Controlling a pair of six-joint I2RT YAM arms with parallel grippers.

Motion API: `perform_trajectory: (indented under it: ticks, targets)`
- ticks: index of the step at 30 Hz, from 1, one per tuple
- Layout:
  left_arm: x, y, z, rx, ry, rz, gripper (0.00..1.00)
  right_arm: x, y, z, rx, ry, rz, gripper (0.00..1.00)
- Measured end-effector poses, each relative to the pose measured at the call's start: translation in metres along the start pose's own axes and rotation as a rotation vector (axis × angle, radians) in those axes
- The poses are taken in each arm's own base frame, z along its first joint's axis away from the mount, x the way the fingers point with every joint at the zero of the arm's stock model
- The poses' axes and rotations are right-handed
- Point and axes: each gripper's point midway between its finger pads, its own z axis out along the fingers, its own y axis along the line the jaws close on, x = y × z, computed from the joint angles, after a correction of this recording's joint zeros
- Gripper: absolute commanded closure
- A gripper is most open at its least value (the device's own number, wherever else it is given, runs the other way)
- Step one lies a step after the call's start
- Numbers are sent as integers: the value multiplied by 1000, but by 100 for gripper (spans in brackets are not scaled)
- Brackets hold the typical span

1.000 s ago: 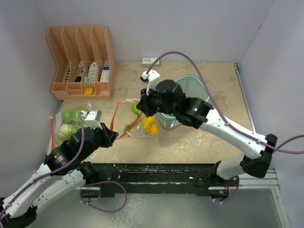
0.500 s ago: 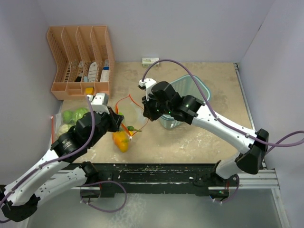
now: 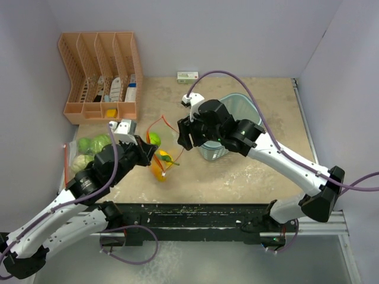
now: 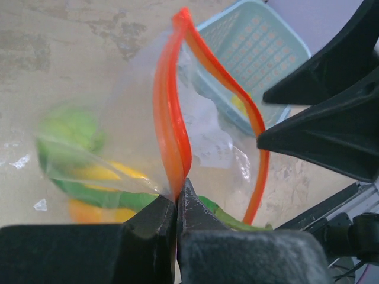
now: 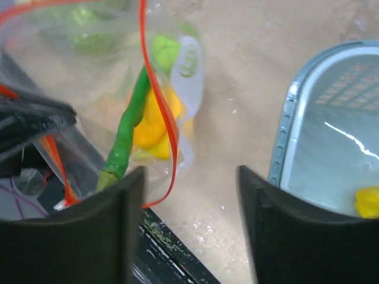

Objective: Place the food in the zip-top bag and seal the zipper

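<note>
The bag [image 3: 156,157] has shifted right, pinched in left tool [image 4: 177,196].

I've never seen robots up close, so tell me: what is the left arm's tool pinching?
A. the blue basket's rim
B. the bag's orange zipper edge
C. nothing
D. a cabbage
B: the left wrist view shows the left tool shut on the bag's orange zipper edge.

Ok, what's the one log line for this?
left claw: shut on zipper | right claw: open, empty | bag: unsealed, chili and fruit inside
</note>
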Motion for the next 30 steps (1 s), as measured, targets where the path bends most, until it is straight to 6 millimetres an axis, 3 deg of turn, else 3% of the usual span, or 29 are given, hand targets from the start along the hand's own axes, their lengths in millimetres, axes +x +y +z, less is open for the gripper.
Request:
perform_trajectory:
  ticks: [3, 8, 10, 15, 20, 22, 25, 30]
  targets:
    - [27, 7, 9, 4, 38, -11, 100, -3, -14, 0, 55, -13, 26, 2]
    - [106, 36, 21, -39, 199, -24, 100, -12, -48, -14, 178, -55, 69, 1]
    - [117, 40, 20, -41, 229, -32, 100, -18, -71, -24, 246, -76, 100, 1]
    - [112, 32, 19, -8, 213, -53, 100, -26, -157, -29, 450, -76, 206, 0]
    - [96, 23, 13, 27, 178, -66, 100, 22, -223, 16, 568, 106, 277, 0]
    - [91, 20, 10, 40, 161, -72, 100, 51, -240, 41, 589, 206, 300, 1]
    - [87, 20, 6, 49, 147, -76, 100, 87, -253, 61, 623, 320, 323, 1]
    - [88, 21, 4, 47, 150, -73, 100, 115, -256, 63, 658, 372, 356, 0]
